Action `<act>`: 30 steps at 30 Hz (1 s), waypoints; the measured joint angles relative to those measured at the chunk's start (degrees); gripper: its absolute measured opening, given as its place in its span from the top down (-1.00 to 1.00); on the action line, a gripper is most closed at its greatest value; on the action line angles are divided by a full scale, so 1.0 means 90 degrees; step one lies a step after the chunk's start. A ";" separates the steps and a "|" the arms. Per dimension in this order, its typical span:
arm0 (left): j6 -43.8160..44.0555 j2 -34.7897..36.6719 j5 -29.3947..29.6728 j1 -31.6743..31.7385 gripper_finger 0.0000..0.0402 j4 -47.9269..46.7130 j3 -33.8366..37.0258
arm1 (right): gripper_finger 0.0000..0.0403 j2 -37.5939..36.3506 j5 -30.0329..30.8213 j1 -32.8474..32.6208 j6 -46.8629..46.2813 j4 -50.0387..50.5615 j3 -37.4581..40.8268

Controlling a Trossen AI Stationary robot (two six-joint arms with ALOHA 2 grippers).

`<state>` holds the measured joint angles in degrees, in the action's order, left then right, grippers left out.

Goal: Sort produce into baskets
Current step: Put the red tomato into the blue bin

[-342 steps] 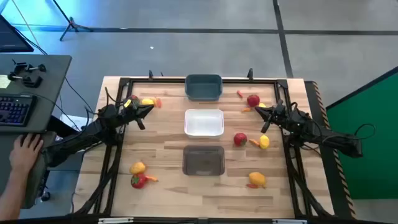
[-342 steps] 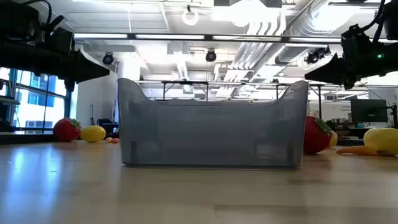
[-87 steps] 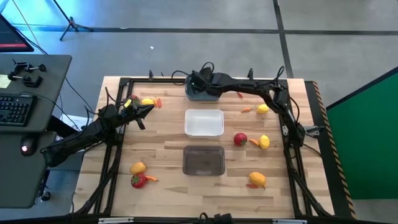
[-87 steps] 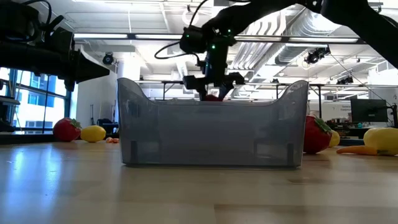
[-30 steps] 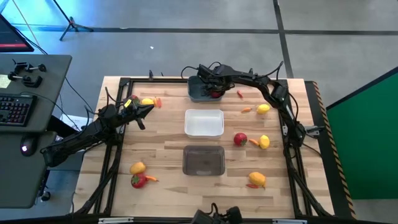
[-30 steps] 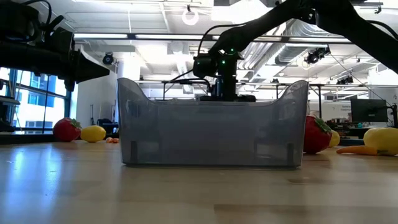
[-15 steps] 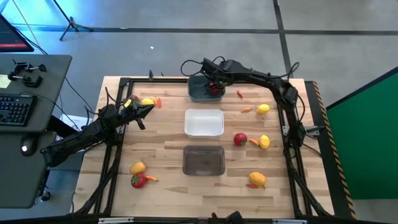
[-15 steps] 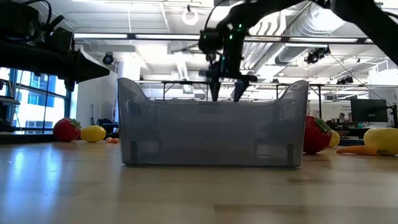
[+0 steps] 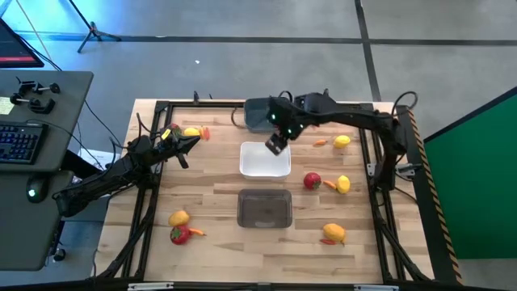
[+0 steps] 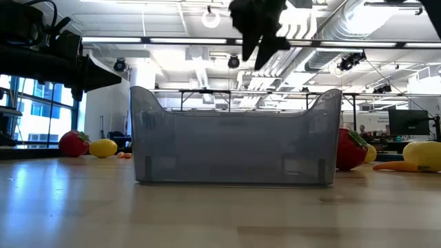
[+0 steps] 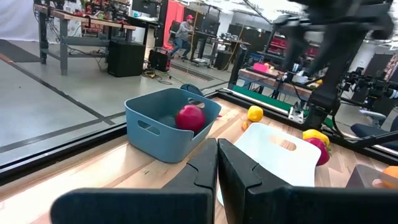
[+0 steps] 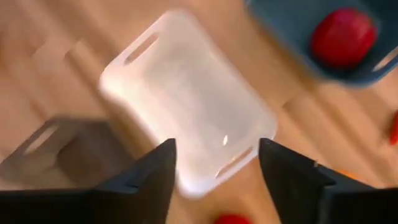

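A red apple (image 11: 190, 117) lies in the blue-grey basket (image 9: 257, 115) at the table's far middle. My right gripper (image 9: 276, 144) hangs open and empty above the far end of the white basket (image 9: 265, 164); the right wrist view looks down on that basket (image 12: 186, 106) between the fingers. The translucent dark grey basket (image 9: 264, 208) stands nearer. My left gripper (image 11: 217, 163) is shut and empty, level, at the table's left side (image 9: 192, 142). Loose produce lies on both sides of the baskets.
At the far left lie a strawberry (image 9: 172, 129) and a lemon (image 9: 191, 132); at the near left a lemon (image 9: 179, 217) and a strawberry (image 9: 179, 235). On the right lie lemons (image 9: 342, 141) (image 9: 343, 184) (image 9: 333, 233), a strawberry (image 9: 312, 181) and carrots (image 9: 321, 143).
My right gripper has risen out of the blue-grey basket and swung toward the table's near edge, ending above the white basket, rolling its wrist as it went. The apple has gone from the table into the blue-grey basket.
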<state>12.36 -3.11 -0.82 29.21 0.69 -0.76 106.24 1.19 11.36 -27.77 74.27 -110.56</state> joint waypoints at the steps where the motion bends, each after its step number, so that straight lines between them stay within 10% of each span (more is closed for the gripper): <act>1: 0.0000 0.0001 0.0000 0.0000 1.00 0.0000 0.0000 | 0.06 -0.0037 -0.0038 -0.0152 -0.0117 0.0078 -0.0001; 15: 0.0000 0.0000 0.0000 0.0000 1.00 0.0053 0.0000 | 0.60 -0.0117 -0.0339 -0.1800 -0.1867 0.1705 0.0153; 30: 0.0014 0.0002 0.0002 -0.0002 1.00 0.0102 -0.0001 | 0.72 -0.2414 -0.0523 -0.1764 -0.2359 -0.1164 0.4242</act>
<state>12.48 -3.10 -0.80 29.19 1.61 -0.76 84.52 -3.51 -4.51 -49.00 63.79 -72.38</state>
